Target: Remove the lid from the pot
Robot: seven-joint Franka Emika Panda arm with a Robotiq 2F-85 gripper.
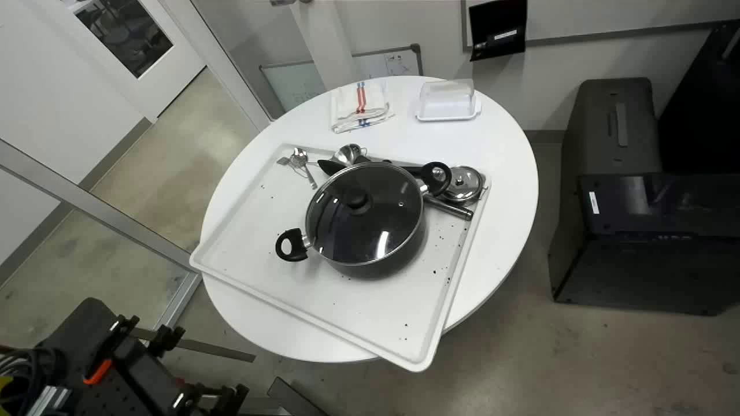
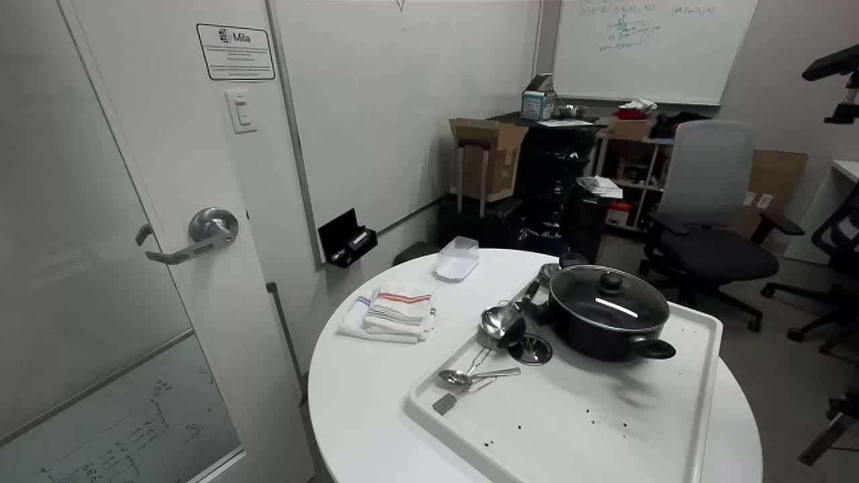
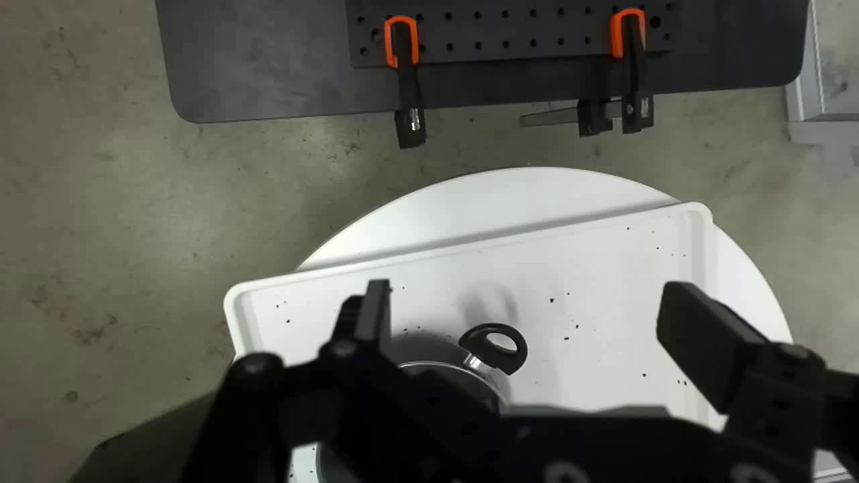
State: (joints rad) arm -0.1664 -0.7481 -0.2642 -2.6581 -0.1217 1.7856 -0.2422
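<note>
The round glass lid (image 1: 381,228) with a dark centre knob lies on the black pot (image 2: 590,335), covering it. The lid also shows in an exterior view (image 2: 584,298). The pot stands on a white tray (image 1: 260,271), with a black loop handle on each side. In the wrist view my gripper (image 3: 523,318) is open, with nothing between its fingers. One pot handle (image 3: 478,343) shows between and beyond the fingers, apart from them. Most of the pot and lid is hidden behind the gripper there. The gripper is out of view in both exterior views.
Metal utensils (image 1: 299,156) and a small shiny lid (image 1: 462,180) lie on the tray beside the pot. Folded towels (image 1: 361,107) and a clear-covered dish (image 1: 447,103) stand at the round table's (image 1: 509,156) far side. A black base with clamps (image 3: 268,60) is nearby.
</note>
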